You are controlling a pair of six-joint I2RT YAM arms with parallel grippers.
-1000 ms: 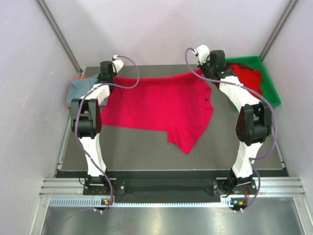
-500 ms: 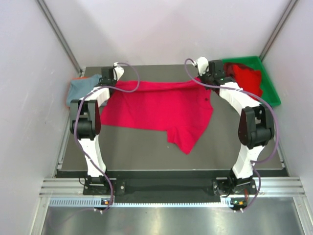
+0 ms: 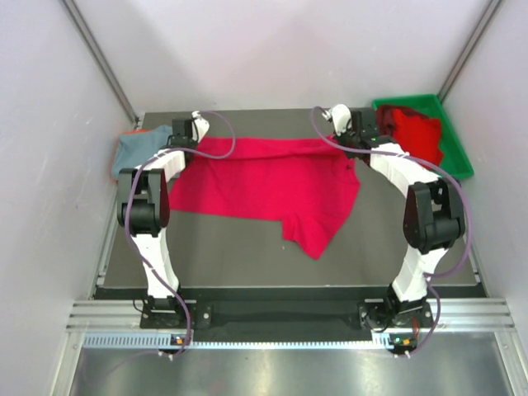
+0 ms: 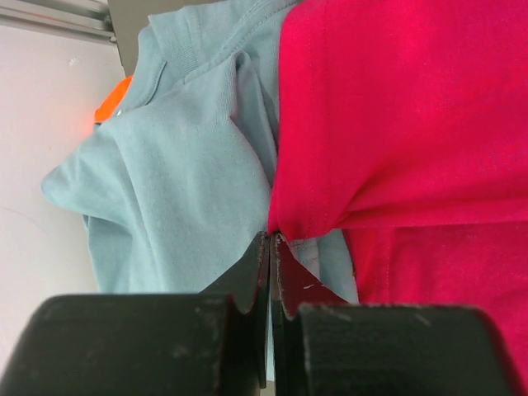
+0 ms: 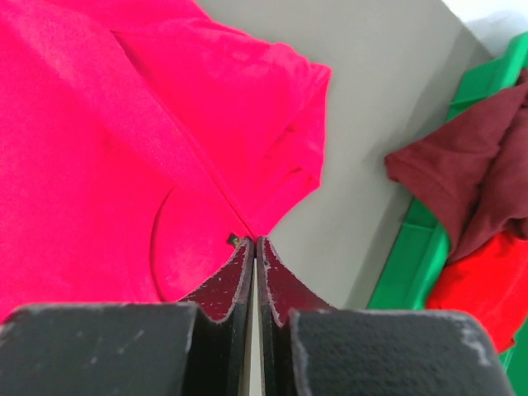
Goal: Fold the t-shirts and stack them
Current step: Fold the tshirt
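Observation:
A bright red t-shirt [image 3: 272, 177] lies spread on the dark table, its far edge lifted between my two grippers. My left gripper [image 3: 195, 139] is shut on its far left corner [image 4: 285, 223], above a grey-blue t-shirt [image 4: 173, 173] that lies at the table's far left [image 3: 132, 151]. My right gripper [image 3: 340, 136] is shut on the shirt's far right edge [image 5: 252, 231], near a sleeve [image 5: 280, 107]. A darker red t-shirt [image 5: 470, 165] and a bright red one [image 5: 483, 289] lie in the green bin.
The green plastic bin [image 3: 454, 140] stands at the far right corner, close to my right arm. An orange thing [image 4: 111, 107] peeks from under the grey-blue t-shirt. Walls close in on the left, right and far sides.
Both grippers have moved toward the near side of the table and lower, holding the shirt's far edge. The far edge now lies folded a little further onto the shirt.

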